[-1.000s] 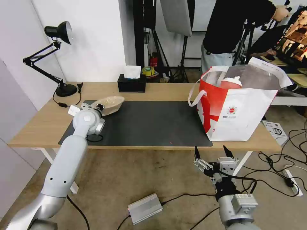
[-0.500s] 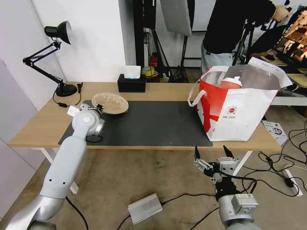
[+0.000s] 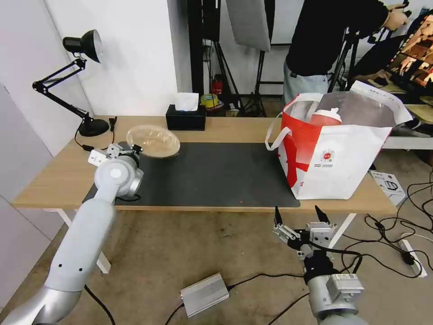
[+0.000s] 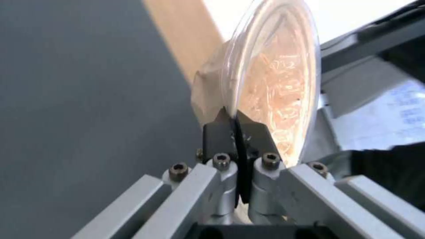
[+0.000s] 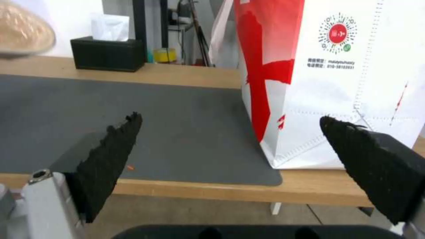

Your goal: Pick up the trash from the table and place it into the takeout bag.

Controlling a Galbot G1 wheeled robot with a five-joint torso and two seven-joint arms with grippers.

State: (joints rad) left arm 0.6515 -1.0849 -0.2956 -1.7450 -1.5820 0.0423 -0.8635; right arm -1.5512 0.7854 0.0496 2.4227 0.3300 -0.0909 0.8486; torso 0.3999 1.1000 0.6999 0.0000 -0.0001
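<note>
Our left gripper (image 4: 237,124) is clamped on just the thin rim of the bowl (image 3: 153,141), at nine o'clock on the mat (image 3: 216,174). We judge the tilted bowl could slip out or spill scraps on the way to the bag (image 3: 336,153). Our right gripper (image 3: 300,215) waits in front of the table (image 3: 58,174), fingers apart.

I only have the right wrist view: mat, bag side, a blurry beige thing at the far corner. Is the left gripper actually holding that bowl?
Observer: Yes. The left gripper is shut on the rim of the beige pulp bowl, fingers pinching its edge.
Operator: Is it off the table?
Observer: It looks lifted, tilted above the dark grey mat at the table's left end.
Operator: Anything in the takeout bag?
Observer: The red drink cup with its white lid stands inside the takeout bag.
Operator: And my own gripper?
Observer: The right gripper is open, in front of the table's front edge.
</note>
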